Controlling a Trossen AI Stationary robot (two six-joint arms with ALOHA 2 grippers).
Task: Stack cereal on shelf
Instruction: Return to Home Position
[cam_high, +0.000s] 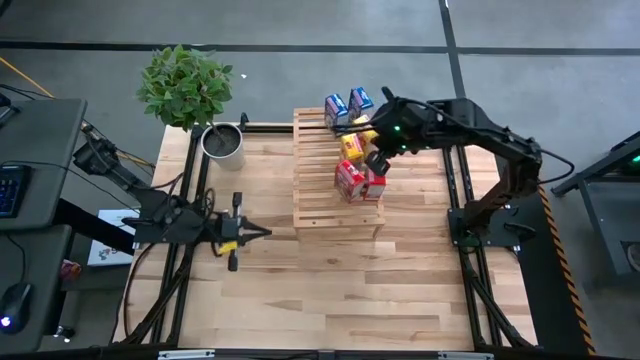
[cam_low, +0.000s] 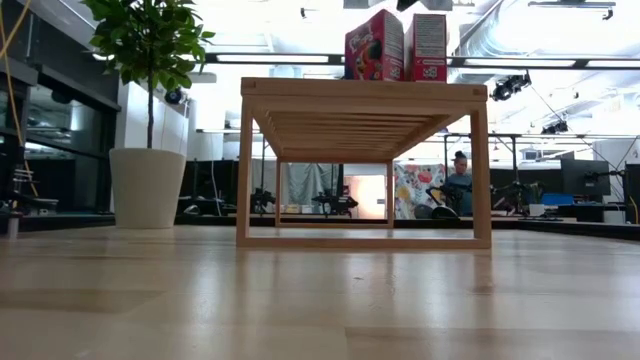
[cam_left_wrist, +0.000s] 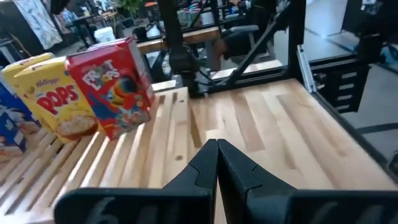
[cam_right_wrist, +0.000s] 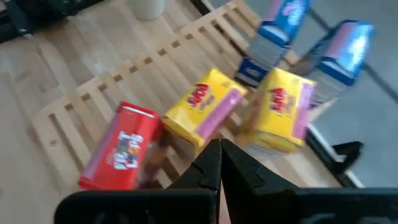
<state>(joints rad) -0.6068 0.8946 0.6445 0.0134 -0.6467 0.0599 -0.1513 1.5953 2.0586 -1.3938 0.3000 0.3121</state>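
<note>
The shelf (cam_high: 335, 190), a pale slatted wooden rack, stands in the middle of the table. On its top stand the cereal boxes: two blue (cam_high: 347, 104) at the far end, two yellow (cam_high: 355, 145) in the middle, two red (cam_high: 358, 182) nearer. My right gripper (cam_right_wrist: 219, 152) hangs shut above them, over the gap between a red box (cam_right_wrist: 121, 155) and a yellow box (cam_right_wrist: 202, 112), holding nothing. My left gripper (cam_high: 262, 232) is shut and empty, left of the shelf, pointing at it; its wrist view shows a red box (cam_left_wrist: 115, 87) and a yellow box (cam_left_wrist: 53, 102).
A potted plant (cam_high: 190, 90) in a white pot (cam_high: 222, 142) stands at the table's far left corner. Dark frame rails (cam_high: 455, 190) run along both sides. Bare planks (cam_high: 330, 290) lie between the shelf and the near edge. A person (cam_low: 460, 180) sits in the room behind.
</note>
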